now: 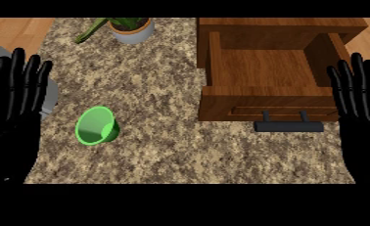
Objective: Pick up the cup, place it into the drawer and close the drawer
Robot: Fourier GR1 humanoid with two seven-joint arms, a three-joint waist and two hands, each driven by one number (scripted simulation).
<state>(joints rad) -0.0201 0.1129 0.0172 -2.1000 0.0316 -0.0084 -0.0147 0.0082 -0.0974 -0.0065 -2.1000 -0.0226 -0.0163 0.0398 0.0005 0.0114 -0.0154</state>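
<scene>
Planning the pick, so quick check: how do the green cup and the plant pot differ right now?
The green cup stands upright on the counter's left, in front; the plant pot stands upright near the back edge. The cup is empty and bright green; the pot is grey and holds a leafy plant. Both sit left of the open drawer.

Potted plant (130,28) is cropped at the top edge. A grey object (49,95) at far left is mostly hidden behind the left hand (22,98). Right hand (352,102) is cut by the right edge.
</scene>
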